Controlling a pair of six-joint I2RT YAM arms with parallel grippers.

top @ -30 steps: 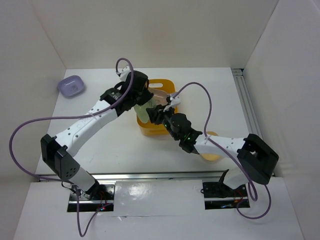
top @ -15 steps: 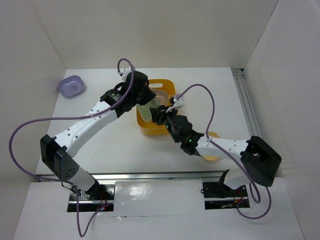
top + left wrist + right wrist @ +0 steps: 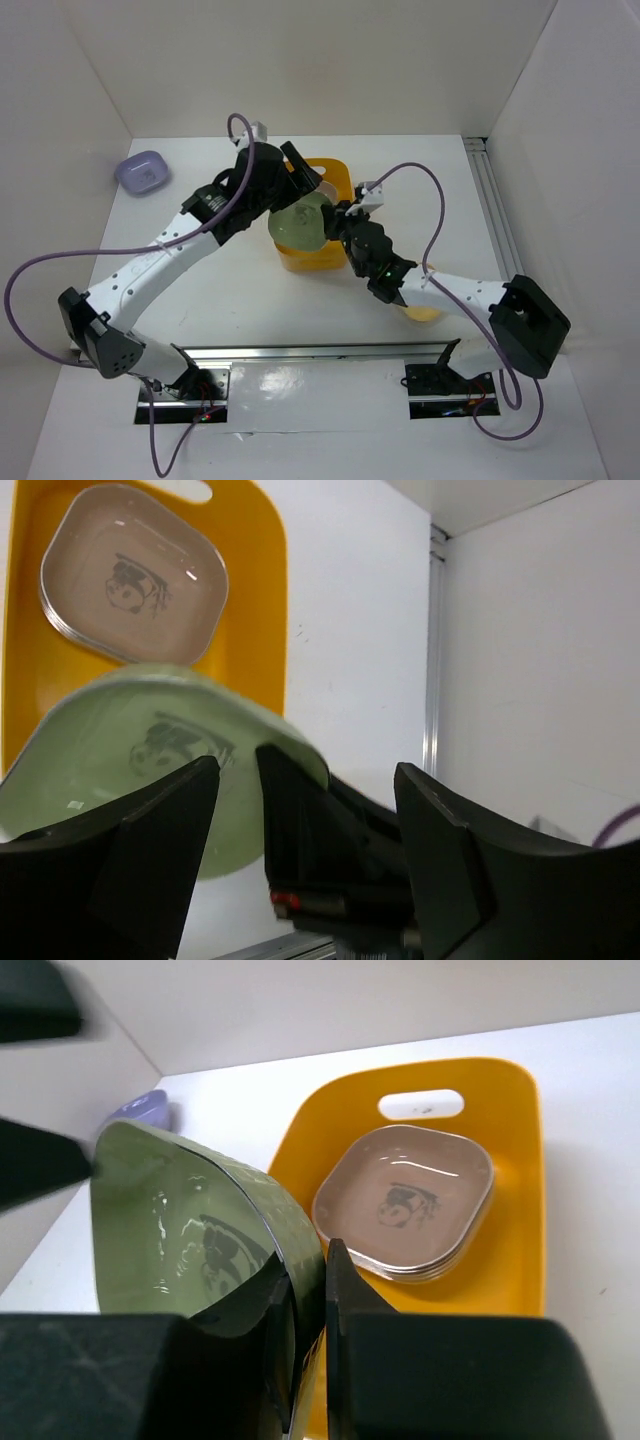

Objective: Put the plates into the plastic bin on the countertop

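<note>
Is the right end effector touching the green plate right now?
Touching. The right wrist view shows the right end effector clamped on the rim of the green plate, one jaw on each face, no gap.

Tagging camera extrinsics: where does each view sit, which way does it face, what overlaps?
Top external: above, behind the bases, looking down on the white countertop; left arm and right arm show.
Left wrist: looks down past open left claw at green rounded-square dish, beyond it brown rounded-square dish in yellow-orange plastic bin.
Right wrist: behind right claw shut on the green dish's rim, facing the bin.
Shared: both wrist views show both dishes.
</note>
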